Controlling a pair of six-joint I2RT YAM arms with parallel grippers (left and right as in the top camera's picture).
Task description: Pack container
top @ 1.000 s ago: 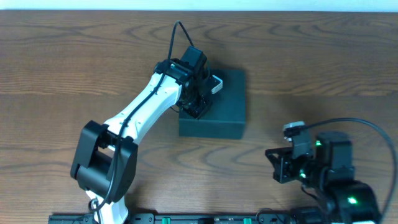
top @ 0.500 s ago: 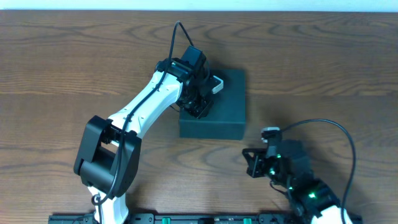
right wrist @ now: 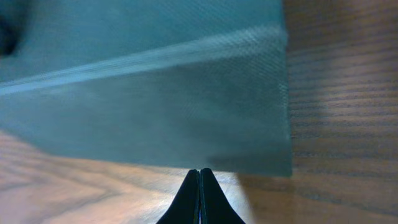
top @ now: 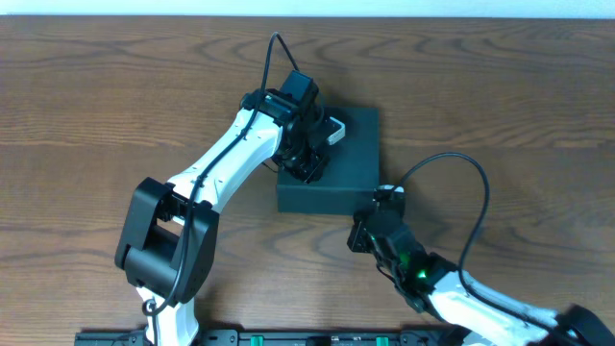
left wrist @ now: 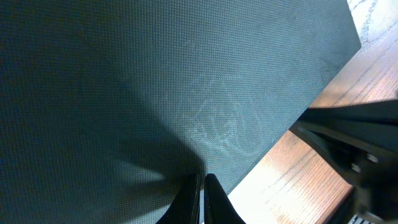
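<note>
Now left gripper (left wrist: 201, 182) closed atop container (top: 352, 159); right gripper (right wrist: 199, 178) closed beside its near wall.

I work on a wooden table (top: 86, 115), mid-brown, its grain running in long lines from left to right. Along the far edge a narrow pale strip (top: 307, 8) crosses the top of the overhead view. Both my wrist cameras catch the same wood close up, warmer in tone.
</note>
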